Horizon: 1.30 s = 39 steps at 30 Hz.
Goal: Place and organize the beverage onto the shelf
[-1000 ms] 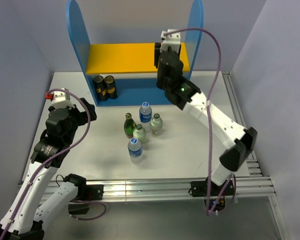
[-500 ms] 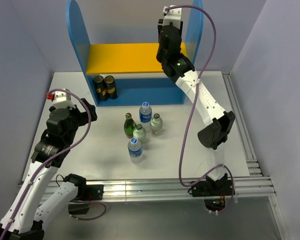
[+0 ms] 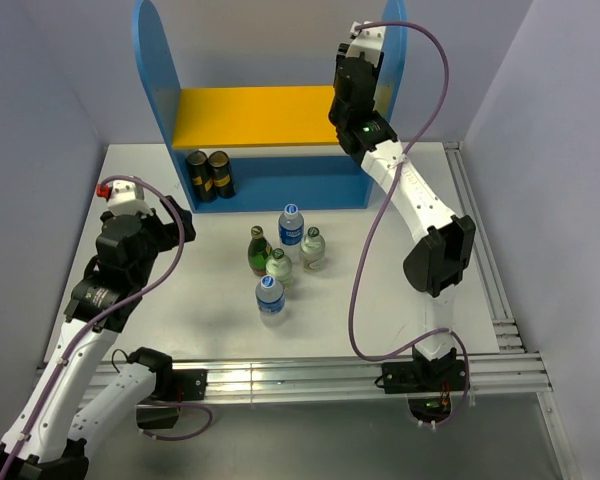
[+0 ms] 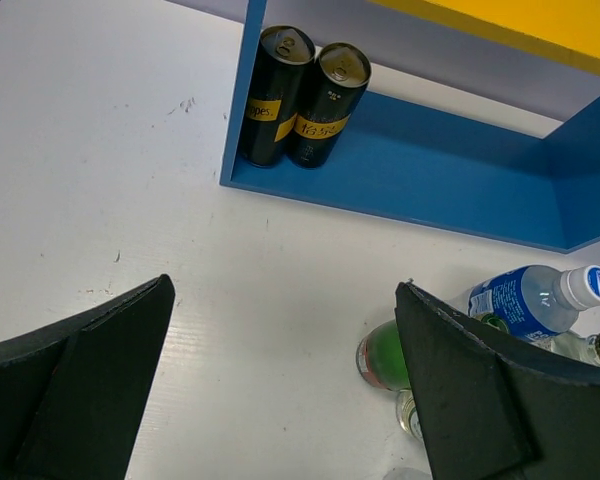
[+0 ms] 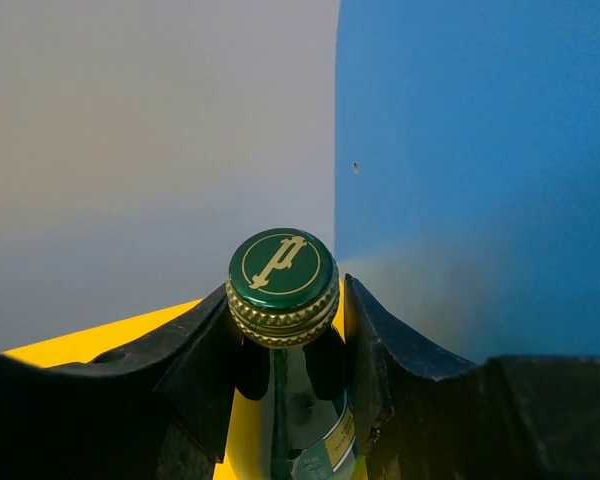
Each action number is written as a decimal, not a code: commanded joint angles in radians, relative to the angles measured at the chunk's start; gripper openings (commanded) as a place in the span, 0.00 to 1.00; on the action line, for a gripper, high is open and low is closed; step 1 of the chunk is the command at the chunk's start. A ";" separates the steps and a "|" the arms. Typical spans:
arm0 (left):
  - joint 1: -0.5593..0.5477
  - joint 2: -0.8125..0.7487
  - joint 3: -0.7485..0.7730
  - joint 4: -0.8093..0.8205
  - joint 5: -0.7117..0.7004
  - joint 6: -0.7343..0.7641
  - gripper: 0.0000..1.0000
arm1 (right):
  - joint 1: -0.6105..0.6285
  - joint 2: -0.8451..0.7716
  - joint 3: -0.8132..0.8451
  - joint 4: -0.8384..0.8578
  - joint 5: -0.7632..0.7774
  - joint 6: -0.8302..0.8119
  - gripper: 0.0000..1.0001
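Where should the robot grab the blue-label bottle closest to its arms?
Probably at the neck, just under the white cap, coming straight down from above. The blue-label bottle stands upright, and a short clear bottle crowds it from behind, so its left and right sides are the free ones to squeeze.

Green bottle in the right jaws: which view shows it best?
Right wrist: the green bottle sits centre frame, cap and neck clamped between the jaws of the right gripper. In top external the right arm hides it. Left wrist does not show it.
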 commanded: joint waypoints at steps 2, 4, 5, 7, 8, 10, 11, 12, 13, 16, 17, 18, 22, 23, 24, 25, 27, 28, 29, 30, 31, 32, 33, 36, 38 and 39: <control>0.005 -0.006 0.000 0.016 0.005 0.013 0.99 | -0.002 -0.056 -0.038 0.052 0.014 0.026 0.06; 0.007 -0.006 0.000 0.016 0.000 0.015 0.99 | -0.004 -0.062 -0.053 0.051 0.013 0.029 0.43; 0.007 -0.006 0.000 0.017 0.002 0.015 0.99 | -0.002 -0.065 -0.058 0.057 0.014 0.031 0.59; 0.007 -0.006 -0.001 0.014 -0.003 0.015 0.99 | -0.004 -0.076 -0.070 0.058 0.016 0.034 0.94; 0.008 -0.008 -0.001 0.016 -0.003 0.015 0.99 | -0.002 -0.080 -0.071 0.058 0.021 0.032 1.00; 0.010 -0.011 -0.003 0.017 -0.001 0.016 0.99 | -0.002 -0.090 -0.077 0.054 0.024 0.036 1.00; 0.011 -0.009 -0.003 0.017 0.002 0.018 0.99 | -0.001 -0.103 -0.081 0.052 0.027 0.036 1.00; 0.013 -0.009 -0.003 0.017 0.002 0.018 0.99 | 0.001 -0.113 -0.087 0.051 0.022 0.037 1.00; 0.013 -0.011 -0.003 0.019 0.002 0.016 0.99 | 0.001 -0.125 -0.102 0.049 0.024 0.037 1.00; 0.018 -0.011 -0.004 0.023 0.013 0.019 0.99 | 0.016 -0.182 -0.149 0.051 0.028 0.036 1.00; 0.021 -0.011 -0.004 0.025 0.016 0.022 0.99 | 0.031 -0.214 -0.163 0.051 0.028 0.034 1.00; 0.022 -0.011 -0.004 0.028 0.025 0.022 0.99 | 0.039 -0.234 -0.176 0.046 0.034 0.034 1.00; 0.037 -0.006 0.000 0.040 0.097 0.031 0.99 | 0.094 -0.335 -0.278 0.042 0.079 0.023 1.00; 0.044 -0.008 -0.001 0.051 0.112 0.034 0.99 | 0.108 -0.379 -0.301 0.043 0.102 0.025 1.00; 0.050 -0.011 -0.004 0.060 0.126 0.034 0.99 | 0.137 -0.405 -0.323 0.039 0.112 0.032 1.00; 0.070 -0.011 -0.010 0.068 0.178 0.039 0.99 | 0.151 -0.433 -0.375 0.022 0.131 0.057 1.00; 0.085 -0.005 -0.015 0.095 0.247 0.033 0.99 | 0.198 -0.528 -0.463 -0.006 0.159 0.118 1.00; 0.090 0.012 -0.010 0.103 0.311 0.018 0.99 | 0.214 -0.565 -0.502 -0.058 0.171 0.155 1.00; 0.090 0.023 -0.004 0.109 0.344 0.002 0.99 | 0.234 -0.653 -0.553 -0.061 0.183 0.217 1.00; 0.087 0.035 0.003 0.118 0.361 -0.018 0.99 | 0.254 -0.704 -0.675 -0.057 0.186 0.245 1.00; 0.067 0.056 0.005 0.123 0.344 -0.060 0.98 | 0.296 -0.757 -0.743 -0.025 0.183 0.279 1.00; 0.044 0.070 0.002 0.129 0.333 -0.083 0.98 | 0.320 -0.853 -0.807 -0.018 0.195 0.304 1.00; -0.020 0.093 -0.015 0.144 0.231 -0.134 0.98 | 0.358 -0.937 -0.914 -0.027 0.192 0.356 1.00; -0.111 0.129 -0.084 0.236 0.166 -0.195 0.97 | 0.392 -1.031 -1.072 -0.073 0.195 0.433 1.00; -0.175 0.138 -0.128 0.307 0.099 -0.202 0.97 | 0.409 -1.096 -1.128 -0.130 0.195 0.488 1.00; -0.217 0.136 -0.174 0.339 0.077 -0.194 0.96 | 0.412 -1.116 -1.178 -0.144 0.194 0.503 1.00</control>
